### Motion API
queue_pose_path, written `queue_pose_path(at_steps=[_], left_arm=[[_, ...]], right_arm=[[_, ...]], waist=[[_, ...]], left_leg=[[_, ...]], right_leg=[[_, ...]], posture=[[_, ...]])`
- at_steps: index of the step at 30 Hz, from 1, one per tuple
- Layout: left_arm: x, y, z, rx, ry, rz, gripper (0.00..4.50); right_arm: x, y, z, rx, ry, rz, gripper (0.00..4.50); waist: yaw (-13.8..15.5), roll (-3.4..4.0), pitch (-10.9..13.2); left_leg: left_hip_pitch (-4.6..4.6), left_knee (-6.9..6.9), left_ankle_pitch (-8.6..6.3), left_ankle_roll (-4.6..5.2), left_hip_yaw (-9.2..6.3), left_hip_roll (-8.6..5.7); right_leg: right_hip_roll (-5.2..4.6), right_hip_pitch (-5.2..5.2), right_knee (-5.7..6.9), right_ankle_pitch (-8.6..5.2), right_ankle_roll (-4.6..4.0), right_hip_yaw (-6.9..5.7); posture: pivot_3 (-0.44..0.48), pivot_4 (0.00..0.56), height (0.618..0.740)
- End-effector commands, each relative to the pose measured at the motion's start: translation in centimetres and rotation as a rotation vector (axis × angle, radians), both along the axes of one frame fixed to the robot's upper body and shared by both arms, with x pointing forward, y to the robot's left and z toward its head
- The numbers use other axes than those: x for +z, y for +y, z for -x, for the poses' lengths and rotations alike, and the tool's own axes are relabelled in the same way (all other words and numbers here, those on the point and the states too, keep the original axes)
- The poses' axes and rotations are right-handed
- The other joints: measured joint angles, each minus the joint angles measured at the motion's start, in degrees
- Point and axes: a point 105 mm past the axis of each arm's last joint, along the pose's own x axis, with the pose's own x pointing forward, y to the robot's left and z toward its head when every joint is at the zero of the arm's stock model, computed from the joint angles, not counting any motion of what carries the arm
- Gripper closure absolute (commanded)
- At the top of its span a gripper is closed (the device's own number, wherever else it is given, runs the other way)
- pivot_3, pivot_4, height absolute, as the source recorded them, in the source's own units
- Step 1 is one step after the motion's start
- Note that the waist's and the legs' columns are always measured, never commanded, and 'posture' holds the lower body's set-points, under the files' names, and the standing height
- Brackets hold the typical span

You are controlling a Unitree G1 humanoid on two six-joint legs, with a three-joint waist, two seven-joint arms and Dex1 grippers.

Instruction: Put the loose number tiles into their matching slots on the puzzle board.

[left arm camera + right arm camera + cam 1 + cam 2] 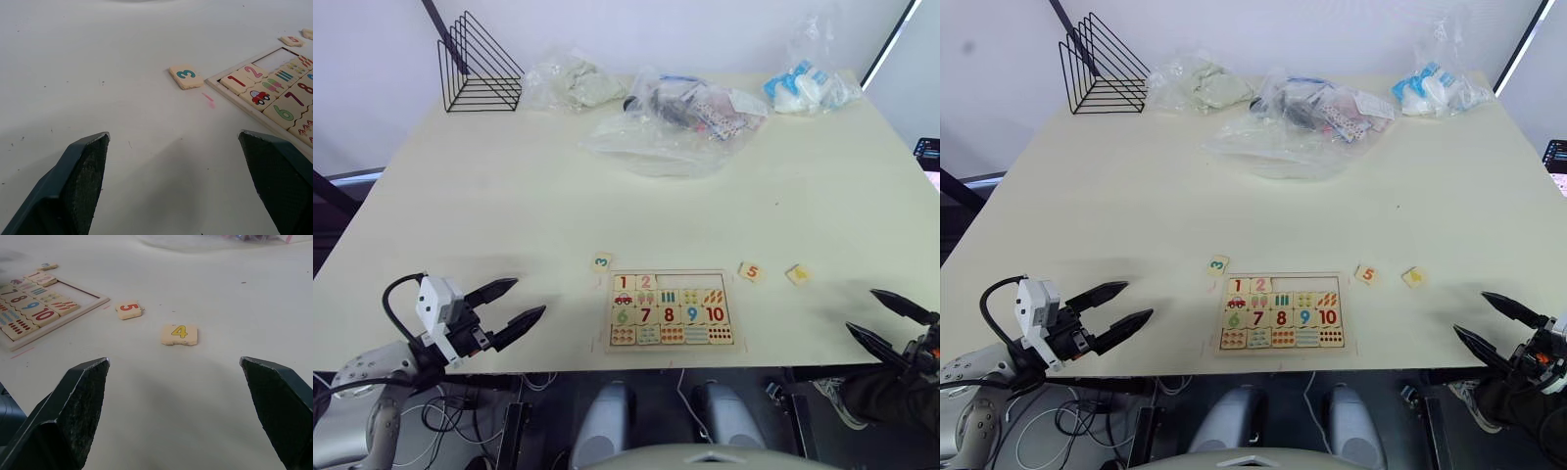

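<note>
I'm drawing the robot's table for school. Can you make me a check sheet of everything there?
Surface: pale table, faint specks.
Job's things: board near front edge; tiles 1 and 2 seated, three slots bare. Tile 3 loose by board's far-left corner; tile 5 and tile 4 loose to its right.
Clutter: three plastic bags and a wire rack along far edge.
Grippers: left tool and right tool open, holding nothing.
Cables: black cable on left wrist.
Surroundings: white wall behind.
</note>
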Motion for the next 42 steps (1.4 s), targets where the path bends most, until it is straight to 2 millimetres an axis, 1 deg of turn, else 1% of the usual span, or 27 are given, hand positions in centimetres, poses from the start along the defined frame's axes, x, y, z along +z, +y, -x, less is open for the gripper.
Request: queue_pose_path(at_steps=[1,17,24,29,33,37,40,42], left_arm=[[0.8,0.1,0.0,-0.008,-0.032,-0.013,0.04],[0.5,-0.4,0.0,-0.007,-0.032,0.001,0.04],[0.7,-0.6,-0.2,-0.013,-0.040,0.001,0.04],[0.8,-1.9,-0.4,-0.022,-0.047,-0.014,0.04],[1.1,-2.3,-1.3,0.026,-0.056,-0.026,0.04],[1.3,-3.9,-2.0,0.040,-0.047,-0.053,0.04],[1.3,-4.6,-2.4,0.070,-0.040,-0.075,0.04],[1.2,-5.7,-2.3,0.079,-0.023,-0.064,0.04]], right_arm=[[0.6,0.1,0.1,0.011,-0.031,0.016,0.00],[0.7,0.2,-0.1,0.016,-0.042,0.027,0.00],[1.0,0.4,-0.1,0.033,-0.061,0.046,0.00],[1.7,1.0,-0.1,0.076,-0.097,0.053,0.00],[2.3,1.8,0.2,0.133,-0.115,0.022,0.00],[2.7,2.7,0.4,0.189,-0.112,0.001,0.00],[2.9,3.0,0.4,0.199,-0.115,0.001,0.00],[2.9,3.0,0.4,0.203,-0.117,0.003,0.00]], waist=[[0.0,0.00,0.0],[0.0,0.00,0.0],[0.0,0.00,0.0],[0.0,0.00,0.0],[0.0,0.00,0.0],[0.1,0.00,0.0],[0.0,0.00,0.0],[0.0,0.00,0.0]], left_leg=[[0.00,0.00,0.00,0.00,0.00,0.00],[0.00,0.00,0.00,0.00,-0.02,0.00],[0.00,0.00,0.00,0.00,-0.01,0.00],[0.00,0.00,0.00,0.00,-0.06,0.01],[0.00,0.00,0.00,0.00,-0.08,0.02],[-0.01,0.00,0.00,0.00,-0.10,0.01],[-0.01,0.00,0.00,0.00,-0.10,0.01],[0.00,-0.01,0.00,0.00,-0.10,0.01]], right_leg=[[0.00,0.00,0.00,0.00,0.00,0.00],[0.00,0.00,-0.01,0.00,0.00,0.00],[0.00,0.00,-0.01,0.00,0.00,0.00],[0.00,0.00,-0.01,0.00,0.00,0.01],[0.01,0.00,-0.01,0.00,0.00,0.00],[-0.01,0.01,-0.01,0.01,0.01,0.00],[-0.01,0.01,-0.01,0.01,0.01,0.00],[-0.01,0.01,-0.01,0.01,0.01,0.00]], posture=[[0.000,0.150,0.740],[0.000,0.150,0.740],[0.000,0.150,0.740],[0.000,0.150,0.740],[0.000,0.150,0.740],[0.000,0.150,0.740],[0.000,0.150,0.740],[0.000,0.150,0.740]])
